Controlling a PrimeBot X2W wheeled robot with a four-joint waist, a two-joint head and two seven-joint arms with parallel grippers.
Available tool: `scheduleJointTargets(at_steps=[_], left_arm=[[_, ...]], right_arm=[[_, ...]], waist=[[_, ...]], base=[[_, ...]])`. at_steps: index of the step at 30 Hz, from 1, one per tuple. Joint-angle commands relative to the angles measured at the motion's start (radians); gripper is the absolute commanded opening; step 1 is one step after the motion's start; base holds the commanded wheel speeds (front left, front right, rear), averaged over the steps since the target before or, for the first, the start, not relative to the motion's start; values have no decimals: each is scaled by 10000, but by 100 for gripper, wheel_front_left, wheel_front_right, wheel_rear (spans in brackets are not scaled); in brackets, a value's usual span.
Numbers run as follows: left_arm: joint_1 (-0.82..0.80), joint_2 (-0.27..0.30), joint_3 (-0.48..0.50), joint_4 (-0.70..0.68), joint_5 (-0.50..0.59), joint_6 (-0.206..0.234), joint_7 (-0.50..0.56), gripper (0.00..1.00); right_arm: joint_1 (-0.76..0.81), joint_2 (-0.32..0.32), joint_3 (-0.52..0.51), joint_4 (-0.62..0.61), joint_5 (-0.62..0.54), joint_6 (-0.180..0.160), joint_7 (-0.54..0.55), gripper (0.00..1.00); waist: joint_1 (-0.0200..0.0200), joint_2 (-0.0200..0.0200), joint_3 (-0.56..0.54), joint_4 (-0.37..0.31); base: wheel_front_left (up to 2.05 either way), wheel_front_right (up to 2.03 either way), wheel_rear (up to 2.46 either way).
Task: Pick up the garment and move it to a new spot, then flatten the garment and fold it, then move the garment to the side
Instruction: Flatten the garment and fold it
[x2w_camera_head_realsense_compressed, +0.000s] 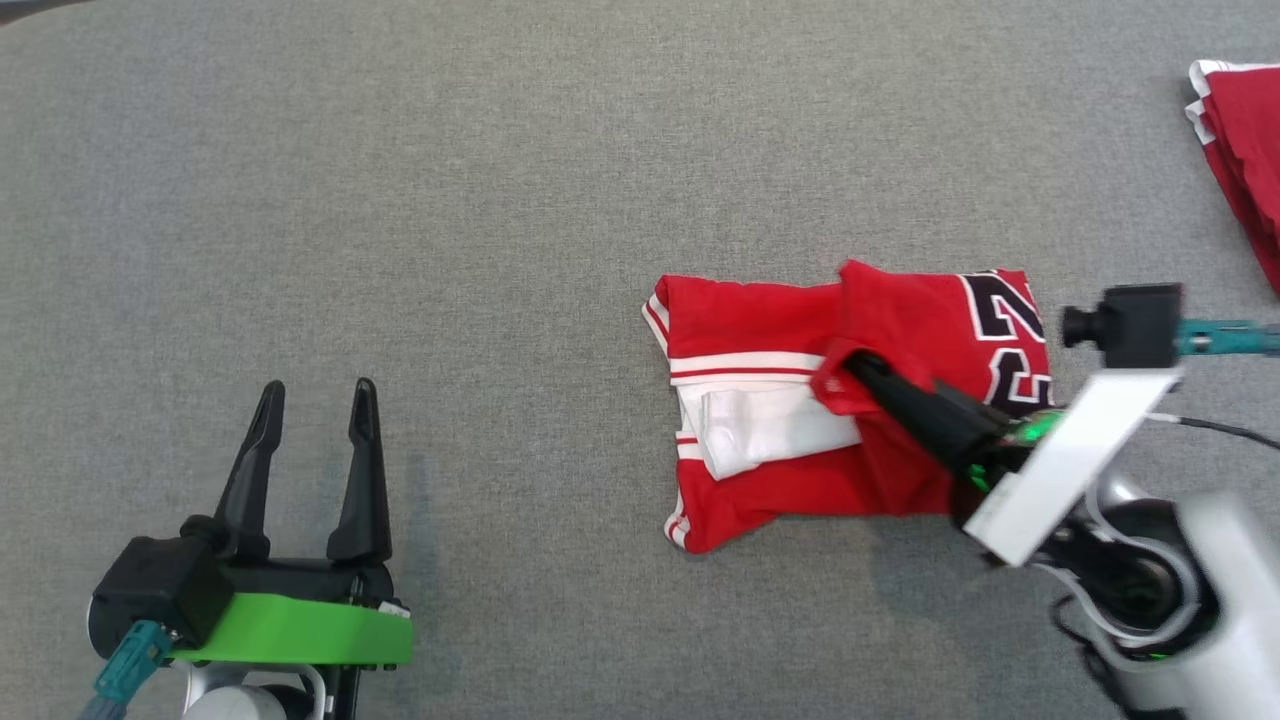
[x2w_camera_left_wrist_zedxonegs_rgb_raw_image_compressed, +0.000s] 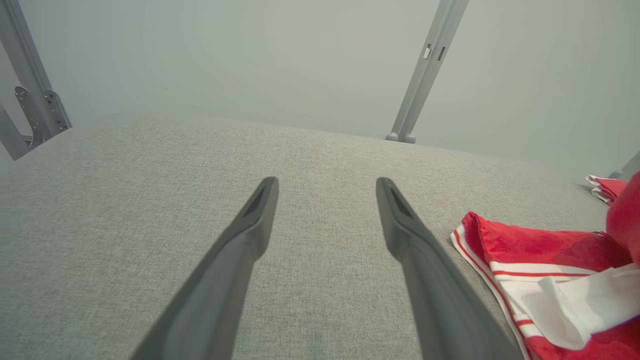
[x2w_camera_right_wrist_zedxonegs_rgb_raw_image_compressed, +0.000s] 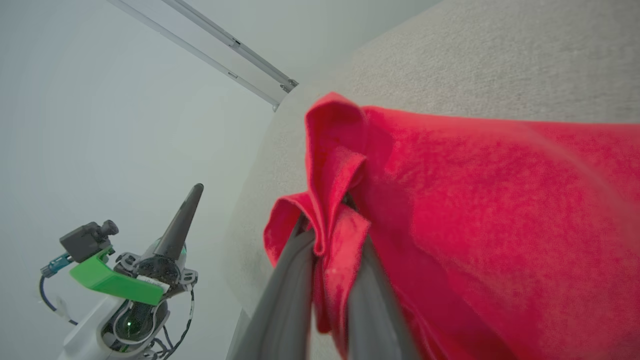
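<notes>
The only writing to read is on the garment (x2w_camera_head_realsense_compressed: 760, 310): big black numerals edged in white at its far right end, turned sideways in the head view. The upper one reads as a 2, while the lower one is partly hidden behind the right arm and cannot be read for certain. There are two red pieces of clothing in view. One is the garment, folded into a rough rectangle and lying on the grey cloth-covered tabletop (x2w_camera_head_realsense_compressed: 400, 200) right of the middle, with red-and-white striped trim and a white panel showing on its near left part. The other is a second red garment (x2w_camera_head_realsense_compressed: 1240, 150) with white edging, well apart at the upper right edge. There are two hands. The right hand (x2w_camera_head_realsense_compressed: 858, 368) reaches in from the lower right at a slant, fingers pointing toward the upper left, and is closed tight on a bunched fold of red cloth near the garment's middle. The right wrist view shows that fold pinched between the two dark fingers (x2w_camera_right_wrist_zedxonegs_rgb_raw_image_compressed: 295, 280). The left hand (x2w_camera_head_realsense_compressed: 318, 388) sits at the lower left, well apart from the garment, fingers pointing up the view and spread wide with nothing between them.
</notes>
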Motion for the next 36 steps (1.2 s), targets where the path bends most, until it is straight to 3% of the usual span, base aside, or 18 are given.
scheduleJointTargets(at_steps=[1,5,7,17,20,21,22,23,24,31,36], left_arm=[[-90,-31,-46,121,-20,-81,-17,100],[-108,-59,-66,290,-63,-89,-16,100],[-144,-64,-86,326,-105,-96,39,100],[-159,85,89,390,-113,-38,37,100],[-177,32,80,402,33,-18,-13,100],[-169,0,71,418,40,-29,-12,100],[-155,-12,84,442,50,-30,-8,100],[-130,-25,100,477,38,-35,-8,100],[-102,-36,122,502,13,-47,-7,100],[217,48,342,422,-74,42,-38,100],[343,106,414,152,-75,165,-37,100]], right_arm=[[-494,1050,455,489,-864,7,-321,0],[-1218,3129,1253,1953,-2528,7,-1106,0],[-1464,3549,1566,2651,-3054,7,-1417,0],[-2211,3907,2217,4196,-4413,7,-2398,0],[-2323,3924,2261,4499,-4519,7,-2589,6],[-2412,3927,2353,4589,-4677,7,-2552,11],[-2503,3935,2457,4667,-4853,7,-2545,29],[-2559,3928,2495,4743,-5088,7,-2593,85],[-2598,3921,2579,4798,-5263,7,-2582,100],[-2863,3927,3152,4106,-6435,7,-2332,100],[-2380,3897,2805,2616,-6909,5,-1779,100]], waist=[[0,0,-13,-85],[0,0,-15,-167],[0,0,11,-185],[0,0,134,-304],[0,0,107,-367],[0,0,85,-377],[0,0,62,-400],[0,0,44,-426],[0,0,18,-457],[0,0,-190,-784],[0,0,-195,-913]], base=[[0,0,0],[0,0,0],[0,0,0],[0,0,0],[0,0,0],[0,0,0],[0,0,0],[0,0,0],[0,0,0],[0,0,0],[0,0,0]])
